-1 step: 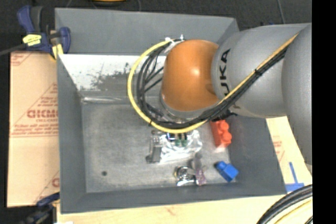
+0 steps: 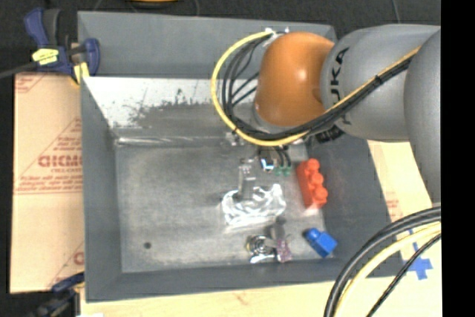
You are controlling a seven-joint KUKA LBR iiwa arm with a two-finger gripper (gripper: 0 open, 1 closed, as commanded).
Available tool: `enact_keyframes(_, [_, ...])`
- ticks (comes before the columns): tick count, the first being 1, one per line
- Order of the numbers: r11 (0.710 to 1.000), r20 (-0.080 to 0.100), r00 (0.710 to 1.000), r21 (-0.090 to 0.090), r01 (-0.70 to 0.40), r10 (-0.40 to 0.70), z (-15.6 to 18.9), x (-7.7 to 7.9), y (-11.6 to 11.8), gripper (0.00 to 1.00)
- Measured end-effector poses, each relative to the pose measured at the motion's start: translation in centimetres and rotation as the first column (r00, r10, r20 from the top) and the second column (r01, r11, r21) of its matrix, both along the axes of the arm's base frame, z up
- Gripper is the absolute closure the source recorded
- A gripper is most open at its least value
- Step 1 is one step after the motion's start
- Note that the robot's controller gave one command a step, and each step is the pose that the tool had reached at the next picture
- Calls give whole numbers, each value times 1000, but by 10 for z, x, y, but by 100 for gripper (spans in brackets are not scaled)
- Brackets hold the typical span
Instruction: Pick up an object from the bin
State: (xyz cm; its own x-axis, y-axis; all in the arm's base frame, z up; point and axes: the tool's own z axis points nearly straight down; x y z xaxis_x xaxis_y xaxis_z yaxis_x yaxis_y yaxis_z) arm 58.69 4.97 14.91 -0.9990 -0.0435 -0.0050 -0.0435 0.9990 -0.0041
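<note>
end effector [image 2: 250,178] over crinkly white plastic wad [image 2: 254,208], grip state unclear; lumpy red block [image 2: 312,182] just beside, rt.

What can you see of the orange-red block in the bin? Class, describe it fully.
The orange-red block looks like plastic: long, with rounded lobes along one side. It lies flat on the floor of the bin, towards the right, beside the crumpled white thing but apart from it. The blue block lies nearer the front, not touching it.
</note>
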Motion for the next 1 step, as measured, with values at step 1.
enact_keyframes(1, [997,-4,997,4,79,-79,2,-20,-9,0])
